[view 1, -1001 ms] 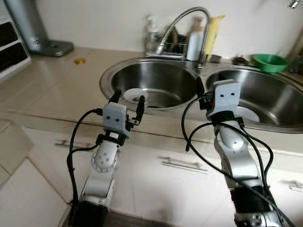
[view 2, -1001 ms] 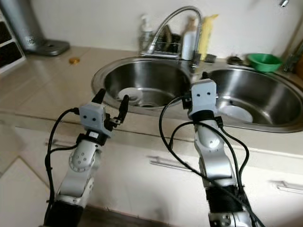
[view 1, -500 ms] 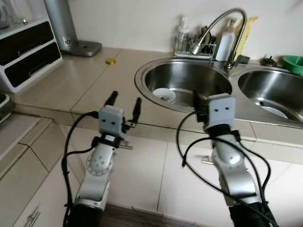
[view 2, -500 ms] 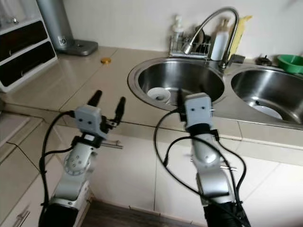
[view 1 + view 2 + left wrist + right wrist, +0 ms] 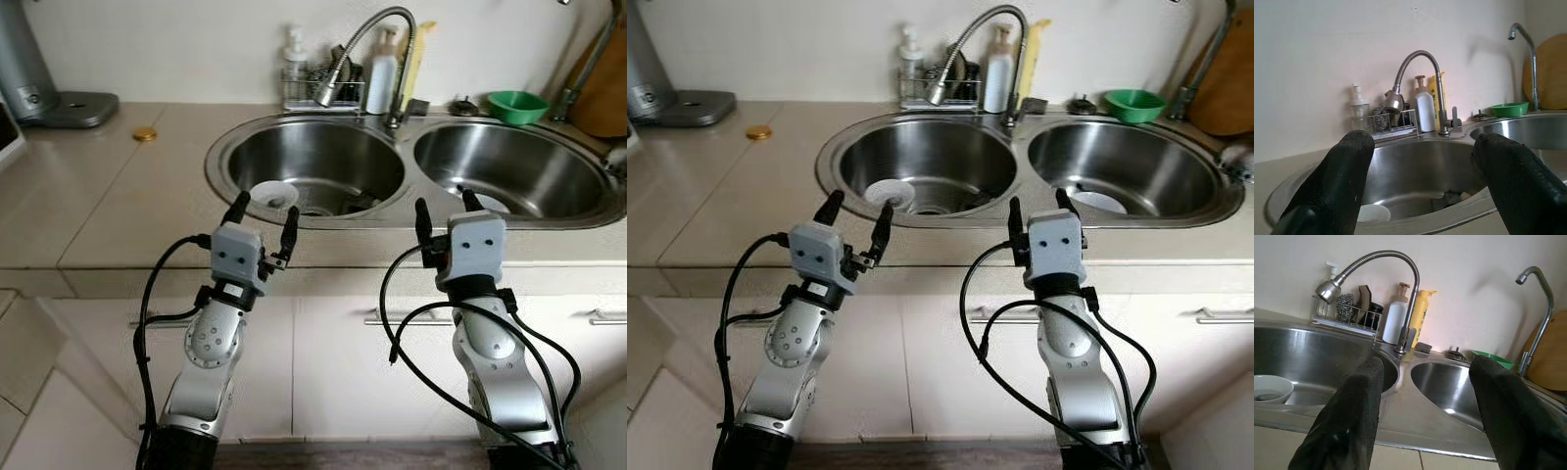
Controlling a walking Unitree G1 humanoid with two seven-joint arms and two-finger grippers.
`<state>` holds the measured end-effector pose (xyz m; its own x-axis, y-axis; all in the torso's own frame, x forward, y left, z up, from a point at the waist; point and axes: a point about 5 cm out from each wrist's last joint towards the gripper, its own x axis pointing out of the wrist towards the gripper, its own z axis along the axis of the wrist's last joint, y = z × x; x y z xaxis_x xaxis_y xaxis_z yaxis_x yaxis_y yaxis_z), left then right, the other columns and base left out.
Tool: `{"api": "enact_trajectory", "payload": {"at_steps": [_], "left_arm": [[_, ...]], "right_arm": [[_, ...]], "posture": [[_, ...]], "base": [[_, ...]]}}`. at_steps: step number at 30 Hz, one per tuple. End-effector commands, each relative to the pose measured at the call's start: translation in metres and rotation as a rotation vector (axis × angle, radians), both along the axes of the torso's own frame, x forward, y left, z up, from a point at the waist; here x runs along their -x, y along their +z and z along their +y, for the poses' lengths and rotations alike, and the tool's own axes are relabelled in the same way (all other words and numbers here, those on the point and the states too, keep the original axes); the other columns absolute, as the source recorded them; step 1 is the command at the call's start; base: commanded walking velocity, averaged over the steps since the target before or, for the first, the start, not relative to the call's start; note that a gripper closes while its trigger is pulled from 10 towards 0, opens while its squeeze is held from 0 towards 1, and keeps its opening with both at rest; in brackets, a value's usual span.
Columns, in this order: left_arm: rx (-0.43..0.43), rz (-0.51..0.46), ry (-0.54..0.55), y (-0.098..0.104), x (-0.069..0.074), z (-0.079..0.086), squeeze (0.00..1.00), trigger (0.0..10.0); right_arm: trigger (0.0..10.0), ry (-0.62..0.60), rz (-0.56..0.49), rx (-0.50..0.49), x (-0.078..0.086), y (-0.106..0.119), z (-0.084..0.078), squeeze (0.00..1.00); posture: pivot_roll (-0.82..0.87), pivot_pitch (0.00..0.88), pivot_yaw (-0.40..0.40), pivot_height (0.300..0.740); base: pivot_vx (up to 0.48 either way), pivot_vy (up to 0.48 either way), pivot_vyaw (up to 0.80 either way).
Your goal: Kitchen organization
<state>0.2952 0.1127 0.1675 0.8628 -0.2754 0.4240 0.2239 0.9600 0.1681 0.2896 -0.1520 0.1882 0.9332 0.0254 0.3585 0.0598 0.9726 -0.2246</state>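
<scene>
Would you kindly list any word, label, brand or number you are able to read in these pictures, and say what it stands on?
None can be read.
White bottle: no legible label.
Yellow bottle: nothing printed faces the camera.
Clear soap dispenser: too small and blurred to read.
Grey appliance on the counter: a small round mark, unreadable.

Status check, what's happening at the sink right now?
Left gripper and right gripper both open, empty, short of the counter edge. White bowl sits in the left basin. Nothing in the way.
</scene>
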Motion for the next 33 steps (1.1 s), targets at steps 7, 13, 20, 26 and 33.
{"api": "enact_trajectory", "payload": {"at_steps": [7, 13, 20, 26, 33], "left_arm": [[-0.001, -0.024, -0.002, 0.004, 0.0, 0.003, 0.0, 10.0], [-0.001, -0.023, 0.001, 0.004, 0.0, 0.003, 0.0, 10.0], [-0.017, -0.011, 0.004, -0.001, 0.003, 0.004, 0.0, 10.0], [-0.048, 0.021, 0.003, -0.009, 0.008, 0.01, 0.0, 10.0], [-0.097, 0.079, 0.01, -0.024, 0.015, 0.015, 0.0, 10.0]], "right_arm": [[10.0, 0.006, -0.039, -0.006, 0.005, 0.007, 0.004, 0.0], [10.0, 0.011, -0.044, -0.01, 0.005, 0.009, 0.006, 0.0], [10.0, 0.005, -0.038, -0.001, 0.006, 0.007, 0.004, 0.0], [10.0, -0.009, -0.026, 0.02, 0.008, 0.004, -0.002, 0.0], [10.0, -0.014, 0.005, 0.053, 0.009, -0.007, -0.006, 0.0]], "posture": [[0.04, 0.0, 0.005, 0.74], [0.04, 0.0, 0.003, 0.74], [0.04, 0.0, 0.0, 0.74], [0.04, 0.0, 0.002, 0.74], [0.04, 0.0, 0.001, 0.74]], "base": [[0.0, -0.227, -0.8], [0.0, 0.0, -0.8], [0.0, 0.0, -0.8], [0.0, 0.0, -0.8], [0.0, 0.0, -0.8]]}}
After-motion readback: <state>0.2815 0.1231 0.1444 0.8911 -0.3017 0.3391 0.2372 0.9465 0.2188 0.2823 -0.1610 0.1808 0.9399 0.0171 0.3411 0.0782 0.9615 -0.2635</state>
